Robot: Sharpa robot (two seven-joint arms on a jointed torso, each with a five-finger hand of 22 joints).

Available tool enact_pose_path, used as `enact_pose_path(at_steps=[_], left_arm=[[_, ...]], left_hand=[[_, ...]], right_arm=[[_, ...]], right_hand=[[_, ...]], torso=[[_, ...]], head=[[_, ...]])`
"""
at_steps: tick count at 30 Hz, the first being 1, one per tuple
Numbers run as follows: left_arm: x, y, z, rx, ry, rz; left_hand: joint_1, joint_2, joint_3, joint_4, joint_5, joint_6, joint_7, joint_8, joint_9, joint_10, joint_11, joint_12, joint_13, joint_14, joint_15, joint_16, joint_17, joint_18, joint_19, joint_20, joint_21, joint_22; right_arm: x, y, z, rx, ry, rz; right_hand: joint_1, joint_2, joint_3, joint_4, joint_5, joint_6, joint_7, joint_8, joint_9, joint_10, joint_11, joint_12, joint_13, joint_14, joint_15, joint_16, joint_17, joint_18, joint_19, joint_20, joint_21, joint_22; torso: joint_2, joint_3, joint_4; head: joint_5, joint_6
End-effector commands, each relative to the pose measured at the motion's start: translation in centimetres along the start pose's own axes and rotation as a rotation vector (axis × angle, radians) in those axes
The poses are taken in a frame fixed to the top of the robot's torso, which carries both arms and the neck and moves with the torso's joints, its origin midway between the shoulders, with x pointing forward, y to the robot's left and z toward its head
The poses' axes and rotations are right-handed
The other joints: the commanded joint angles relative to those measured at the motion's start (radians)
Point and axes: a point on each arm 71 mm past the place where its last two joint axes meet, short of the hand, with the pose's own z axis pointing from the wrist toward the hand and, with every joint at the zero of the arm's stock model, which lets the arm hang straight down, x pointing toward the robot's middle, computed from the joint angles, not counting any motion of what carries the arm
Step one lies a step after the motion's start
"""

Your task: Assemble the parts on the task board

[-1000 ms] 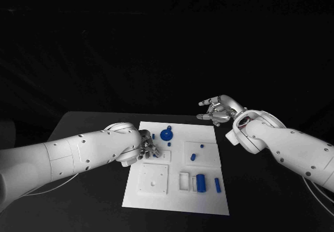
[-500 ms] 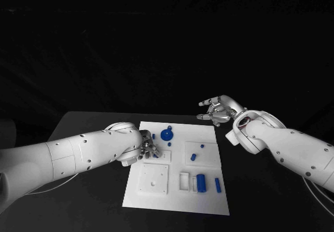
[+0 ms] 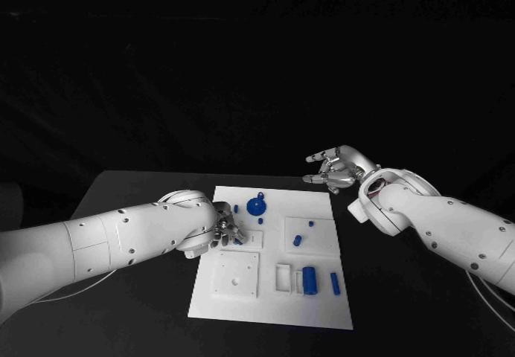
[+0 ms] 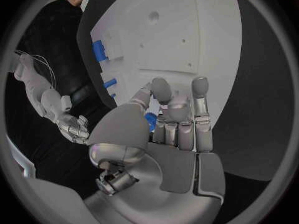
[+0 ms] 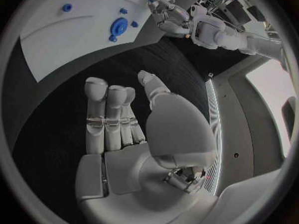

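- Blue parts lie scattered on the white task board (image 3: 322, 312), which sits in the lower middle of the head view on the black counter (image 3: 140, 186).
- The left hand (image 3: 222, 227) hangs low over the board's left edge, fingers curled close; the left wrist view shows a small blue part (image 4: 150, 121) pinched between thumb and fingers, so this hand holds a piece.
- The round blue part (image 3: 257, 206) sits just right of that hand, near the board's top. A blue cylinder (image 3: 310, 280) and a slim blue peg (image 3: 335, 283) lie toward the lower right of the board, beside a white recessed block (image 3: 236, 275).
- The right hand (image 3: 335, 169) floats above the counter at the upper right of the board, fingers loosely spread and holding nothing.
- Step in hand, as I judge it: seating the pinched piece into a socket on the board's left side. The next move calls for lining it up upright and pressing straight down.
- Against the earlier frames almost nothing differs: the left hand has shifted only slightly, and the right hand and loose parts have stayed put.
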Motion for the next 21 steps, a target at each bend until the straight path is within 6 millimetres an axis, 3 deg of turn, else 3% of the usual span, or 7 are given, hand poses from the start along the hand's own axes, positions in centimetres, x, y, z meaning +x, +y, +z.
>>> enact_pose_path(at_steps=[1,21], left_arm=[[0.20,0.18,-0.12,0.006,-0.023,-0.008],[-0.48,0.15,-0.79,0.058,-0.156,-0.066]], left_hand=[[0.019,0.028,0.001,-0.005,-0.003,0.207,-0.111,0.002,0.459,0.046,-0.010,0.005,0.001,0.005,0.002,0.005,0.003,0.018,-0.001,0.007,0.006,0.019],[0.015,0.031,0.004,-0.010,-0.001,0.213,-0.113,0.003,0.467,0.046,-0.013,0.015,0.003,0.011,-0.001,0.015,0.012,0.023,0.003,0.008,0.014,0.019]], right_arm=[[0.05,0.01,-0.04,-0.007,0.009,0.002],[-0.01,-0.19,-0.13,-0.002,0.010,0.000]], right_hand=[[-0.007,-0.001,-0.001,-0.005,0.003,0.003,-0.001,-0.002,-0.001,-0.007,0.000,-0.002,-0.001,-0.005,-0.003,-0.006,-0.001,0.017,0.027,0.001,-0.007,0.060],[-0.008,0.000,-0.001,-0.005,0.003,0.003,-0.001,-0.002,-0.001,-0.007,0.000,-0.002,-0.001,-0.006,-0.003,-0.011,-0.004,0.017,0.028,0.001,-0.011,0.060]], torso=[[0.000,-0.0006,0.0008],[0.000,0.0008,0.0003]], head=[[-0.001,0.000],[-0.001,-0.006]])
